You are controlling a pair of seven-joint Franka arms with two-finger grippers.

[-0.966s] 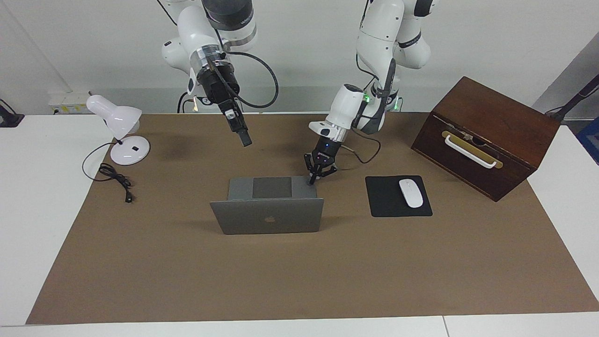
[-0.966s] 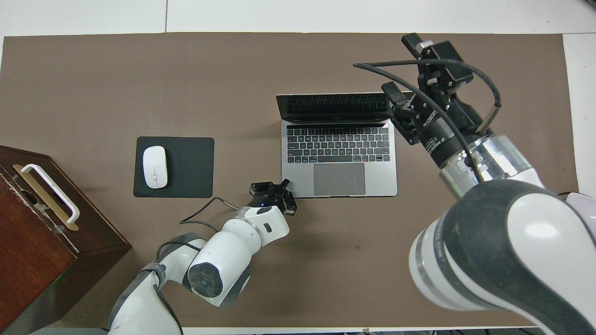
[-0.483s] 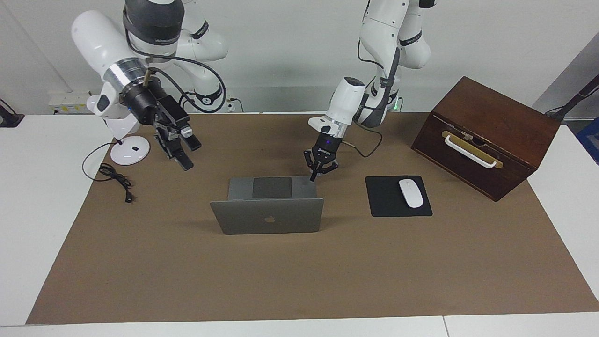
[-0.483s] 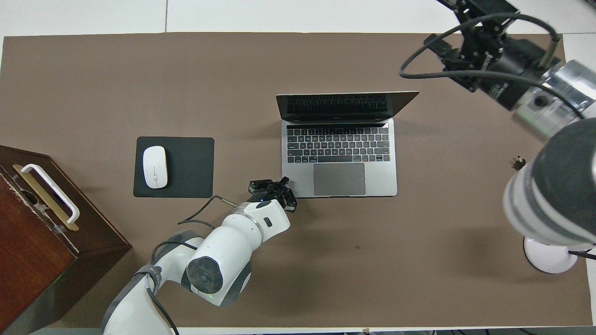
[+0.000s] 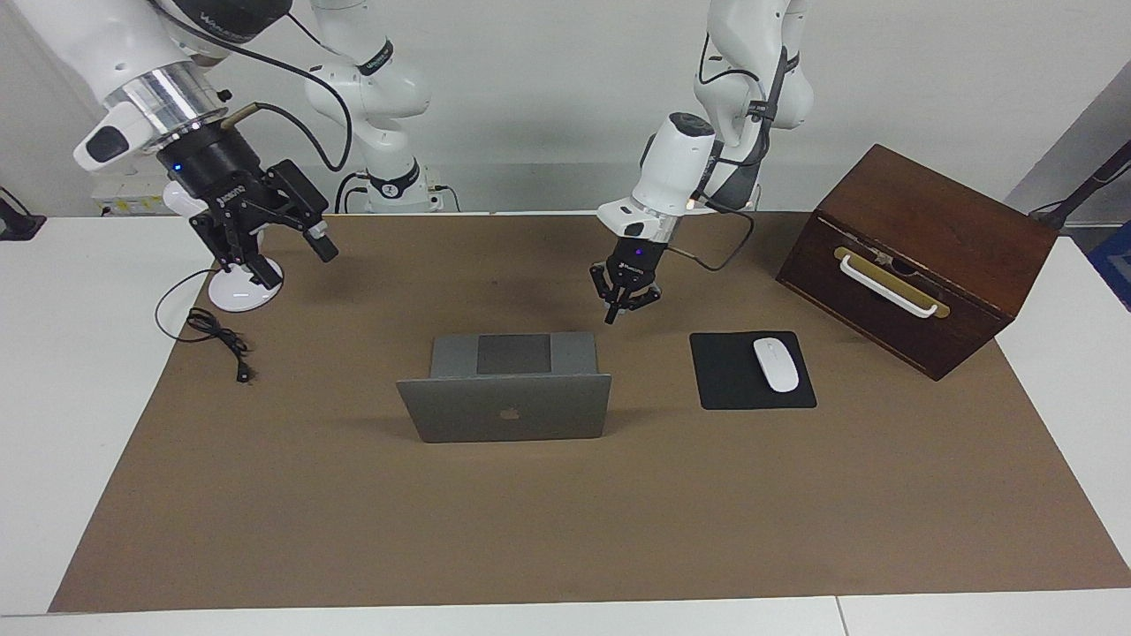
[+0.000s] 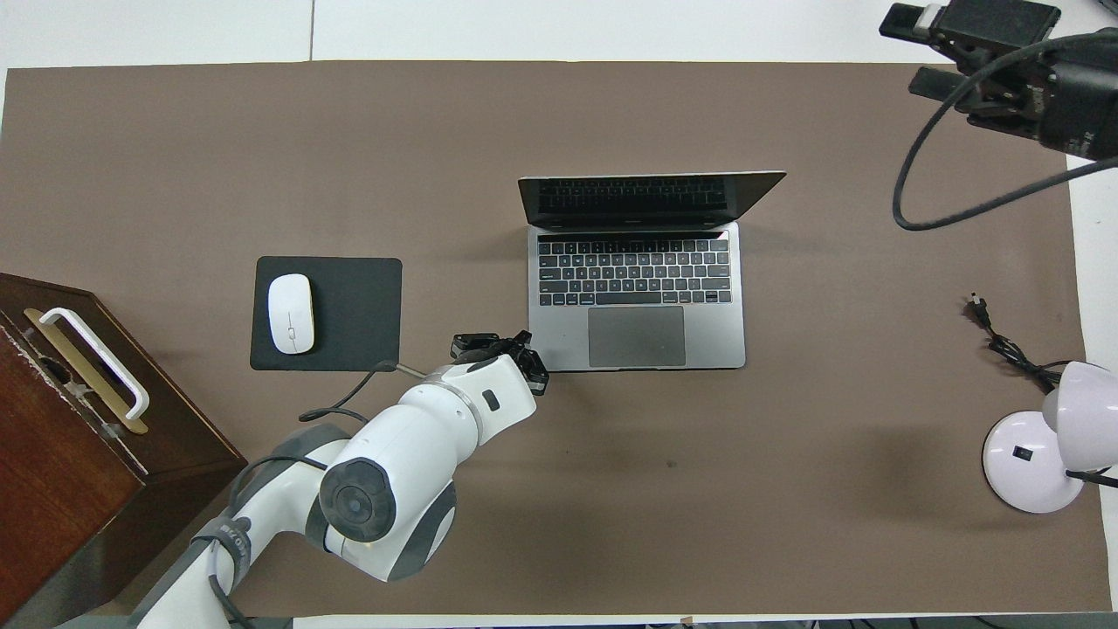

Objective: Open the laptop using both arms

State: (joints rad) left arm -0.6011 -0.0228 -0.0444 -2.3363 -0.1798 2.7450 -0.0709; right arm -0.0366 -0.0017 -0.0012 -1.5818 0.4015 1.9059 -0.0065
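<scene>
Silver-grey and already open, the laptop [image 5: 504,395] sat in the middle of the brown mat [image 5: 565,530], its lid standing upright with the dark logo turned away from the robots and its keyboard and trackpad facing them. The left gripper [image 5: 619,307] hung in the air just above the corner of the laptop's base nearest the robots, on the side toward the left arm's end of the table; it touched nothing and held nothing, and its fingers looked only slightly parted. The right gripper [image 5: 283,252] was raised well apart from the laptop, over the right arm's end of the mat, with its fingers [image 5: 320,243] spread wide and nothing between them. Beneath and beside it stood a white desk lamp [image 6: 1052,437] on a round base, its black cord [image 6: 1004,345] trailing onto the mat and ending in a loose plug. Toward the left arm's end of the table lay a black mouse pad [image 5: 751,371] with a white mouse [image 5: 776,364] on it, beside the laptop but not touching it. Farther toward that end sat a dark wooden box [image 5: 919,256] tipped at an angle, a white handle on a brass plate across its front. A black cable from the left arm's wrist looped down over the mat between the gripper and the mouse pad. Nothing lay against the laptop's lid or on its keyboard.
</scene>
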